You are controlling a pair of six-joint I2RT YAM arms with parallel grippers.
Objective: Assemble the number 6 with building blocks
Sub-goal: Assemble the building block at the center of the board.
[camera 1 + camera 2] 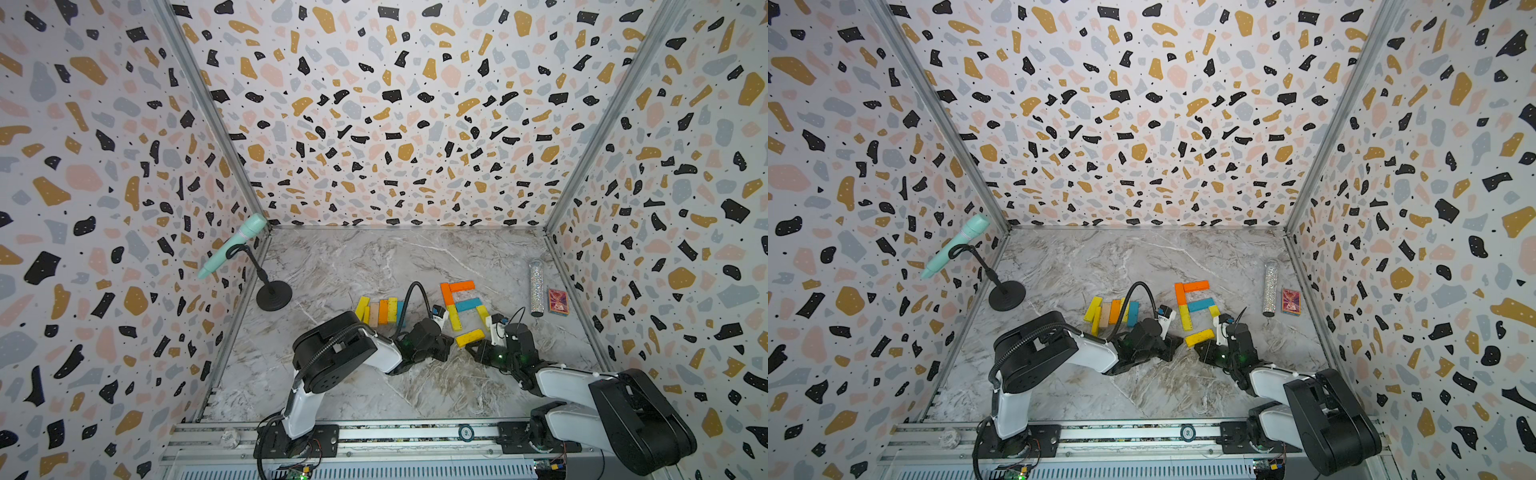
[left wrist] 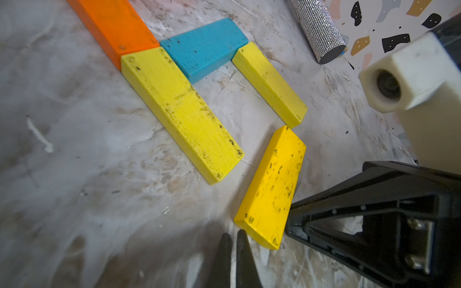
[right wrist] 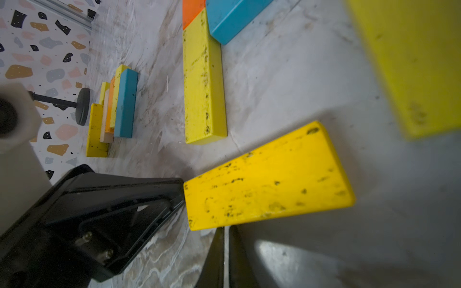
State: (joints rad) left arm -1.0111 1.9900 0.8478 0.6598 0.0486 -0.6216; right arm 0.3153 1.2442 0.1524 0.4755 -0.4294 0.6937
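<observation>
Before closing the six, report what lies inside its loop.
Only bare marble tabletop shows, between the blue plank, the left yellow plank and the right yellow plank. Nothing hides it.

Both top views are looking steeply down from high above the arms' rail [image 1: 374, 434], far off, taking in the whole desk [image 1: 374, 266], both arms and three walls. The left wrist camera is sitting low and close, looking past the left end effector [image 2: 234, 239] at the deep-yellow block [image 2: 272, 187]. The right wrist camera is facing the deep-yellow block [image 3: 269, 184] from the opposite side, past the right end effector [image 3: 225, 232], equally near.
</observation>
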